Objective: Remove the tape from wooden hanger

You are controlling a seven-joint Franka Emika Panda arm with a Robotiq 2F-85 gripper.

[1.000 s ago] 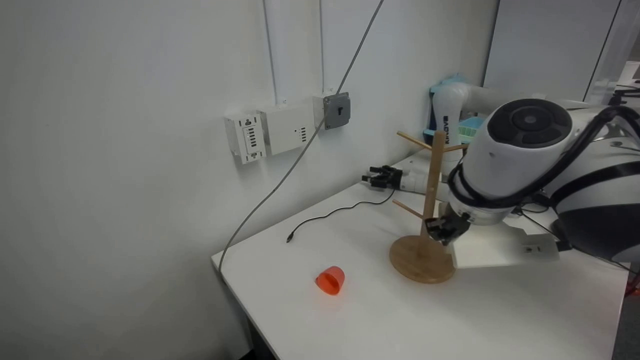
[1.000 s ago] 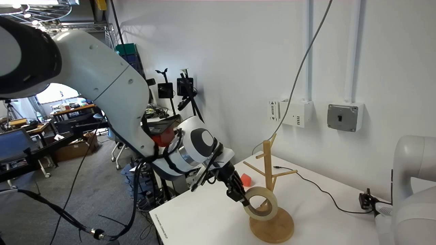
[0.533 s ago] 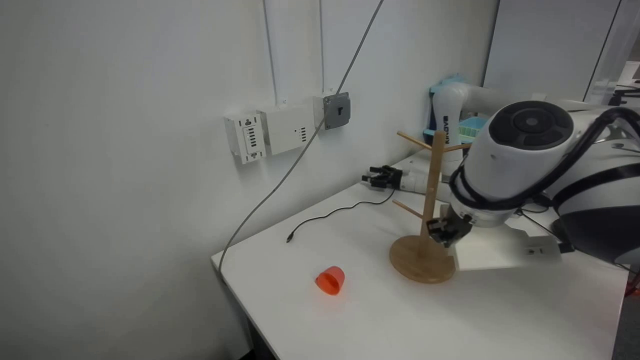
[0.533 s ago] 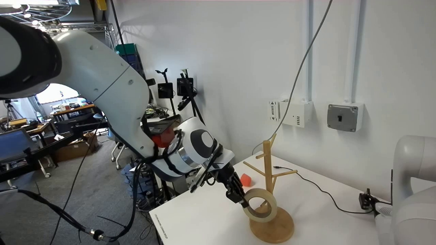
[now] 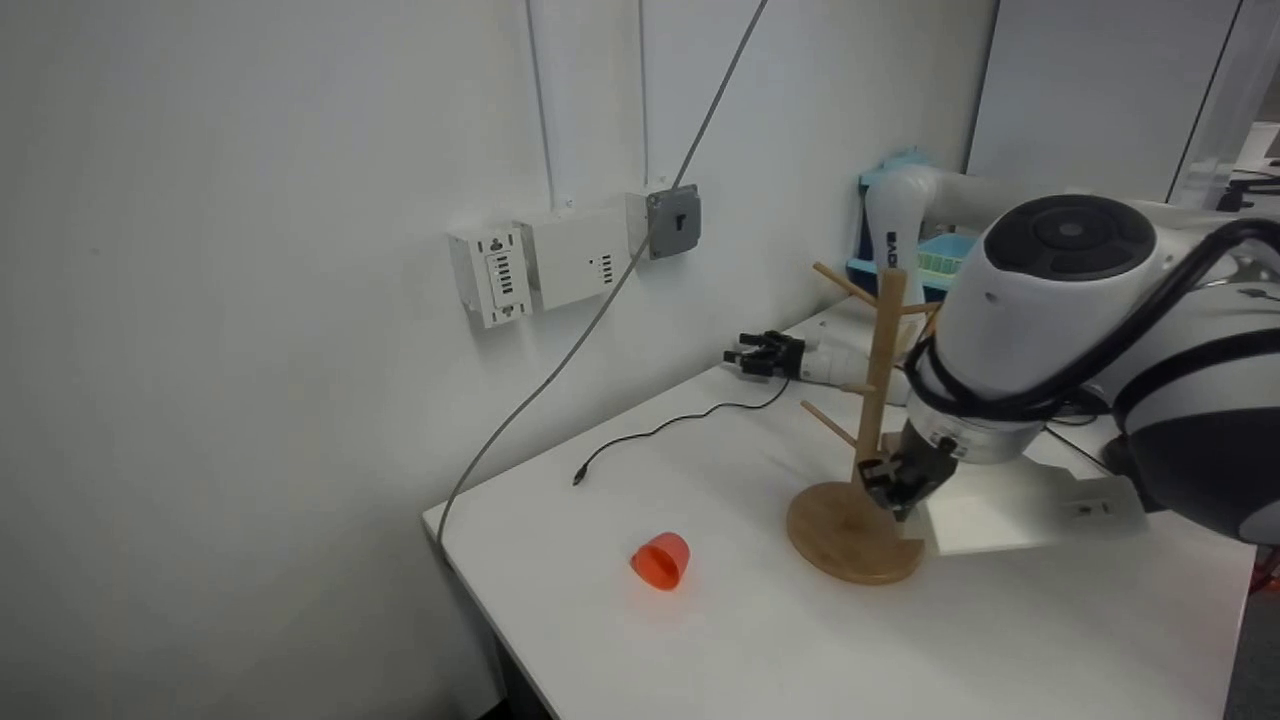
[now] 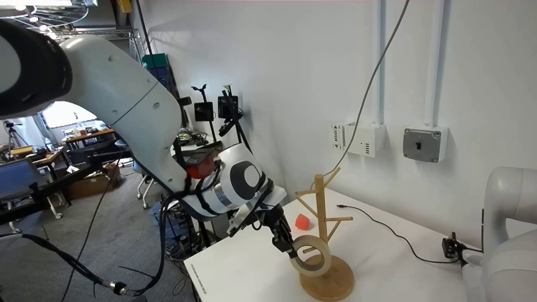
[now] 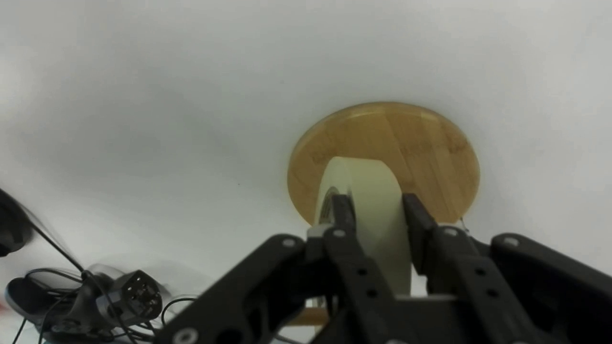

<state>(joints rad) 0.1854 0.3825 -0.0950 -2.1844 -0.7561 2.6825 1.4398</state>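
Note:
The wooden hanger (image 6: 321, 209) stands on the table with its round base (image 5: 850, 540) flat; its pole and angled pegs show in both exterior views. In an exterior view the pale tape (image 6: 326, 256) hangs upright above the base, in front of the pole. A low peg shows through the ring's opening; whether it passes through, I cannot tell. My gripper (image 6: 291, 253) is shut on the ring's near edge. In the wrist view the fingers (image 7: 343, 210) press the two flat sides of the roll, above the wooden base. Elsewhere the gripper (image 5: 885, 490) hides most of the tape.
An orange cup (image 5: 660, 560) lies on its side on the white table (image 5: 720, 650). Along the wall runs a thin black cable (image 5: 690, 415), near another arm's black gripper (image 5: 770, 355). A grey cable (image 5: 600, 310) hangs across the wall.
My gripper has moved a little with the tape, left in an exterior view. The hanger has shifted the same way and turned slightly, so its pegs point differently. The grip stays shut.

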